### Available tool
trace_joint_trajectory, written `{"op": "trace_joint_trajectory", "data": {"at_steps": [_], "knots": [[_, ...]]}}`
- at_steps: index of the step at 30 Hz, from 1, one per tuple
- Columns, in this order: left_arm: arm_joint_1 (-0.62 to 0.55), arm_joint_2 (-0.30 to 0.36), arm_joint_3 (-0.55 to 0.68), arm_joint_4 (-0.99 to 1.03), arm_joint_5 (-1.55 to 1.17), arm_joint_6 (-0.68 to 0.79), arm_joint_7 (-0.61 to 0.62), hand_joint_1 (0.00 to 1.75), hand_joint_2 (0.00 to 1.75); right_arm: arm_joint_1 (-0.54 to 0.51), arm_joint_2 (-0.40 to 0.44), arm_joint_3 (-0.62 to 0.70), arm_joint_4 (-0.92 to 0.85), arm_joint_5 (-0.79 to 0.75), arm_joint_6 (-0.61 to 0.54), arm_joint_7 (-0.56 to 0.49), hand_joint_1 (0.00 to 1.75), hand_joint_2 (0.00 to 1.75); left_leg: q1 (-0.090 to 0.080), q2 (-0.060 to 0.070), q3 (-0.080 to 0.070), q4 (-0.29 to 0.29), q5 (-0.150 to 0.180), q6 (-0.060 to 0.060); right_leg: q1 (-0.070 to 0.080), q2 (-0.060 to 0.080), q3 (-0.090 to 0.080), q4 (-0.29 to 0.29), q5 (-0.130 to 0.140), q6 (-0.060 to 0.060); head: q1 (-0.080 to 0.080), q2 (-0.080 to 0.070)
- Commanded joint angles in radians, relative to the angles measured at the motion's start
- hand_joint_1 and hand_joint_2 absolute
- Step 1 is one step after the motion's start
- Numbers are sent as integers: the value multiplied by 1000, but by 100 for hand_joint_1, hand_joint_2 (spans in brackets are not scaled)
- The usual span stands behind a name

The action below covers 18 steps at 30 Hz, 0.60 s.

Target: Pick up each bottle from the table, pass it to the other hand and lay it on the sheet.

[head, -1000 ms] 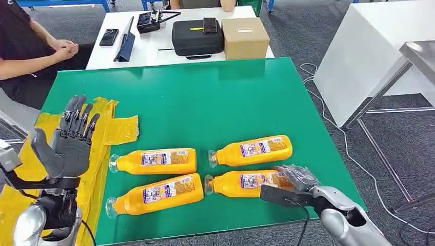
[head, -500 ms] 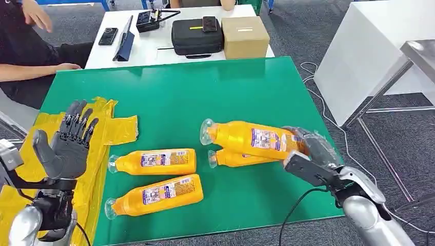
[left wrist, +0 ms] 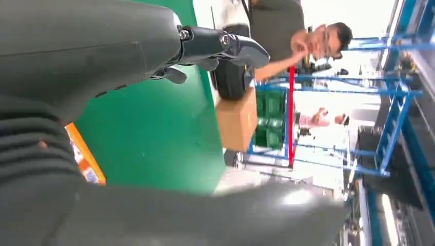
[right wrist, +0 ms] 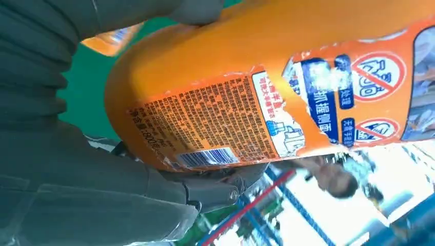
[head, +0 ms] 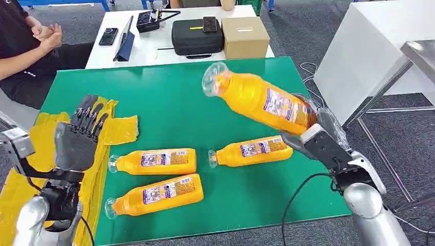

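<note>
Gripping an orange bottle (head: 259, 101) by its base end, the right hand (head: 319, 139) is holding it clear above the green tabletop (head: 205, 97), the neck tilting up and toward the robot's left. The left hand (head: 77, 141) is standing upright over the yellow sheet (head: 120, 128), palm apparently facing inward, fingers spread and holding nothing. Three more bottles are lying flat on the tabletop: one (head: 250, 150) below the lifted bottle and two (head: 153, 161) (head: 155, 194) beside the sheet.
</note>
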Motion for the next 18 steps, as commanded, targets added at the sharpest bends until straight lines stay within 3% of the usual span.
{"op": "trace_joint_trajectory", "data": {"at_steps": [1,4,8,18], "knots": [[-190,-54,-141,184,16,0,34,0,175,-303,187,211,325,-18,-57,73,175,175,1,3,3,0,0,-1,0,2,2,-1,1,0,0,0],[-230,-69,-161,211,21,23,38,0,175,-394,226,293,427,-14,-99,99,175,175,1,7,4,0,0,-2,1,6,3,0,2,0,0,0],[-227,-67,-161,207,24,27,38,0,175,-393,221,305,420,-19,-108,106,175,175,0,2,3,0,1,-1,0,1,2,0,0,0,0,0],[-245,-106,-125,232,144,48,42,0,175,-464,316,429,533,85,-127,174,175,175,0,4,2,0,0,-2,0,3,1,1,0,0,0,0]]}}
